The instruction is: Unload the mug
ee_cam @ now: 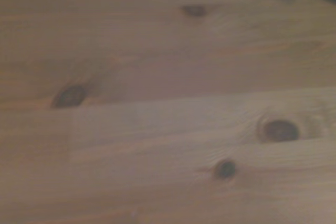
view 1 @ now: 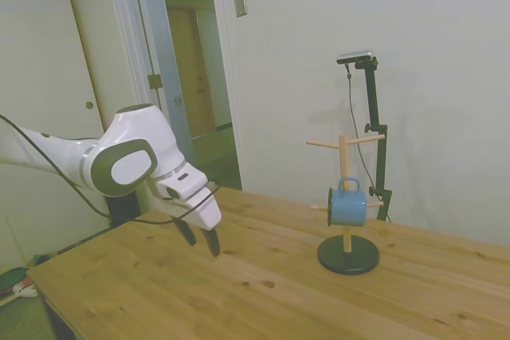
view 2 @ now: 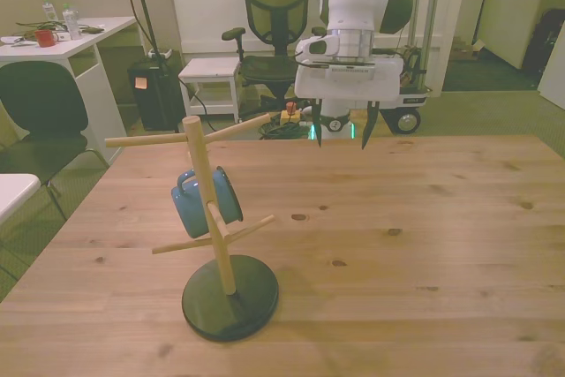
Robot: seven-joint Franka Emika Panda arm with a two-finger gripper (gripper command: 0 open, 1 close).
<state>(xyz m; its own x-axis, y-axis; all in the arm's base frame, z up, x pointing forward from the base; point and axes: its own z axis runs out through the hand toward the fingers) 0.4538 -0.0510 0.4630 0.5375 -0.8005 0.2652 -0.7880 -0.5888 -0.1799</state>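
Your claw [view 2: 342,134] hangs spread wide and empty above the worktop [view 2: 424,245], well apart from the mug [view 2: 201,202]. You'll see the mug hooked by its handle on the rack [view 2: 205,184].

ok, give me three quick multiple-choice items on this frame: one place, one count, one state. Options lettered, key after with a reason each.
1. Where is the mug?
A. hanging on the wooden rack
B. on the table
C. in the gripper

2. How many mugs are on the rack?
A. none
B. one
C. three

3. What state is the gripper in?
A. shut on the mug
B. open, holding nothing
C. shut, holding nothing

Key: 1 A, its handle hooks over a peg; 2 B, one blue mug, other pegs bare; 3 B, fingers apart, well clear of the rack.
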